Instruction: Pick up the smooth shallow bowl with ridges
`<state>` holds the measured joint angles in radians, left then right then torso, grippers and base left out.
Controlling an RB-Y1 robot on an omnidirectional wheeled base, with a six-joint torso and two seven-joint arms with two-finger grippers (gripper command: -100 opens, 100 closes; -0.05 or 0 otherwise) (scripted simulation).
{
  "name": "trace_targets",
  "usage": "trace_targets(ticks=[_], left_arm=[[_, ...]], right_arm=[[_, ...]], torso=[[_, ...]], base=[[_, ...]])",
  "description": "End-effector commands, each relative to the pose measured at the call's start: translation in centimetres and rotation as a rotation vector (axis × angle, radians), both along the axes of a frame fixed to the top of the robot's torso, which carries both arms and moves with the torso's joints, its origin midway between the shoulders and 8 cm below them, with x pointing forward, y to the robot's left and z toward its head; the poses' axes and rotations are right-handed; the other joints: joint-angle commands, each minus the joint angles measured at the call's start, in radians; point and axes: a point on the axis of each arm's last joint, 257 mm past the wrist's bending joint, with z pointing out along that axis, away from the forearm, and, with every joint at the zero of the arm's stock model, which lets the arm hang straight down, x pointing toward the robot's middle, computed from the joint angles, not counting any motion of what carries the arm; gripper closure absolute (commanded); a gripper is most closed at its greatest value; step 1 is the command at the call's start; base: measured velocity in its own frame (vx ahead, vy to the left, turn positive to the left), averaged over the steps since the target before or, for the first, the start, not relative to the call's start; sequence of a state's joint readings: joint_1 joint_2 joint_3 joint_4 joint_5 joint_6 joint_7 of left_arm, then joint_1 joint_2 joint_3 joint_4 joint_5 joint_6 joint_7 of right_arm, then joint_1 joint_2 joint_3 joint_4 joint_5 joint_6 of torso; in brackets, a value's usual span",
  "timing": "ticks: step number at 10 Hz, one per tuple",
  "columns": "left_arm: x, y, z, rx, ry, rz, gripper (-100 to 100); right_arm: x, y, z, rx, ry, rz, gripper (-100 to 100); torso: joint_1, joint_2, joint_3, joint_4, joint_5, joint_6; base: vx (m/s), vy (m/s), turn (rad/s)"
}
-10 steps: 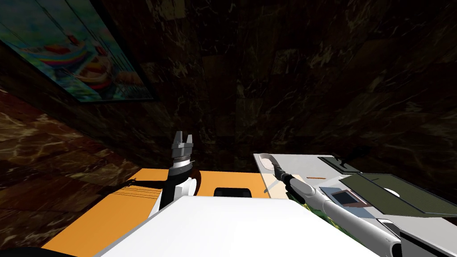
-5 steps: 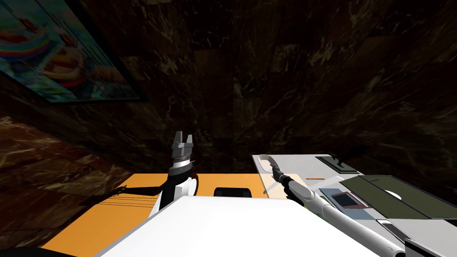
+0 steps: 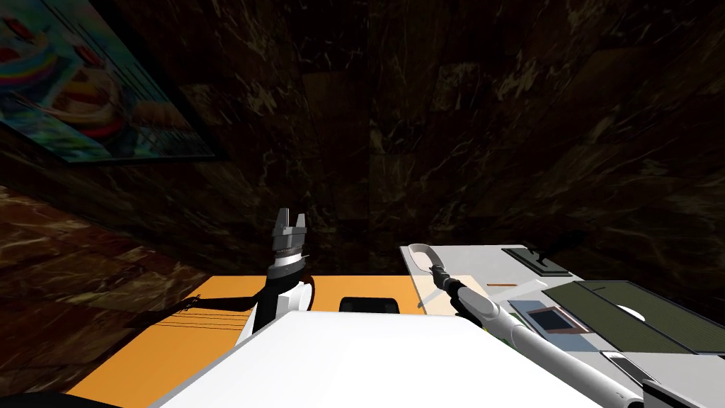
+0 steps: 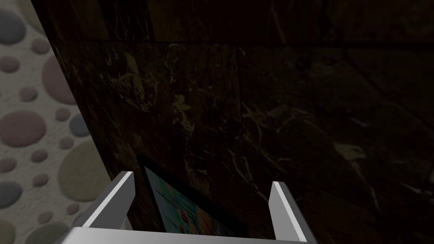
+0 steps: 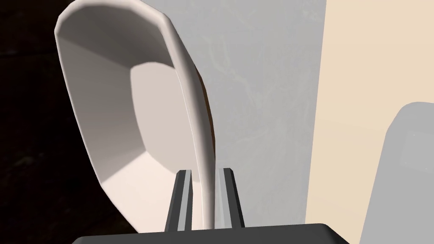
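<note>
Head cam's looking steeply down and forward at the dark wall (image 3: 439,106), with the grey counter (image 3: 481,258) on the right. Right wrist cam's sitting super close on the white bowl (image 5: 127,106) at that counter's far left corner, so both are sharing those. Left wrist cam's facing the dark wall.

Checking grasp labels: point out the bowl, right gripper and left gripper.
bowl (image 5: 157,106), right wrist view, inner floor.
right gripper (image 5: 205,170), right wrist view, midway between fingertips.
left gripper (image 4: 202,178), left wrist view, midway between fingertips.

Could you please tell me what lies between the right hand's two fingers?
The rim of the white bowl: in the right wrist view, the right hand pinches it from both sides.
</note>
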<state>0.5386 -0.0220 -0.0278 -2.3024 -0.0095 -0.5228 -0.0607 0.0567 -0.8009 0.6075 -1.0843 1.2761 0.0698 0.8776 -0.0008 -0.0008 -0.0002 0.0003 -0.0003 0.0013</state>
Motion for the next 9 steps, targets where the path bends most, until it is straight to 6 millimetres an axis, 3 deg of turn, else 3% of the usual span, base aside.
trace_targets(ticks=[1, 2, 3, 4, 6, 7, 8, 9], left_arm=[[0.0, 0.0, 0.0, 0.0, 0.0, 0.0, 0], [0.0, 0.0, 0.0, 0.0, 0.0, 0.0, 0], [0.0, 0.0, 0.0, 0.0, 0.0, 0.0, 0], [0.0, 0.0, 0.0, 0.0, 0.0, 0.0, 0], [0.0, 0.0, 0.0, 0.0, 0.0, 0.0, 0], [0.0, 0.0, 0.0, 0.0, 0.0, 0.0, 0], [0.0, 0.0, 0.0, 0.0, 0.0, 0.0, 0], [0.0, 0.0, 0.0, 0.0, 0.0, 0.0, 0]], right_arm=[[0.0, 0.0, 0.0, 0.0, 0.0, 0.0, 100], [0.0, 0.0, 0.0, 0.0, 0.0, 0.0, 0], [0.7, -1.5, 0.4, 0.001, 0.001, -0.027, 100], [1.0, -2.4, 0.7, 0.001, 0.001, -0.044, 100], [1.0, -2.4, 0.7, 0.001, 0.001, -0.044, 100], [1.6, -3.9, 1.2, 0.002, 0.0, -0.07, 100], [1.3, -3.3, 0.9, 0.001, 0.003, -0.058, 100], [1.3, -3.4, 0.9, 0.002, 0.003, -0.06, 0]], torso=[[0.0, 0.0, 0.0, 0.0, 0.0, 0.0], [0.0, 0.0, 0.0, 0.0, 0.0, 0.0], [0.0, 0.0, 0.0, 0.0, 0.0, 0.0], [0.002, 0.005, 0.003, 0.001, 0.001, -0.001], [0.003, 0.01, 0.006, 0.002, 0.001, 0.001], [0.002, 0.007, 0.005, 0.002, 0.001, 0.001], [0.003, 0.007, 0.005, 0.003, 0.002, 0.0], [0.002, 0.005, 0.004, 0.002, 0.002, 0.001]], base=[[0.0, 0.0, 0.0], [0.0, 0.0, 0.0], [-0.101, 0.024, 0.226], [-0.165, 0.043, 0.249], [-0.099, 0.026, 0.003], [-0.081, 0.028, 0.135], [-0.044, 0.011, 0.041], [-0.007, 0.002, -0.009]])
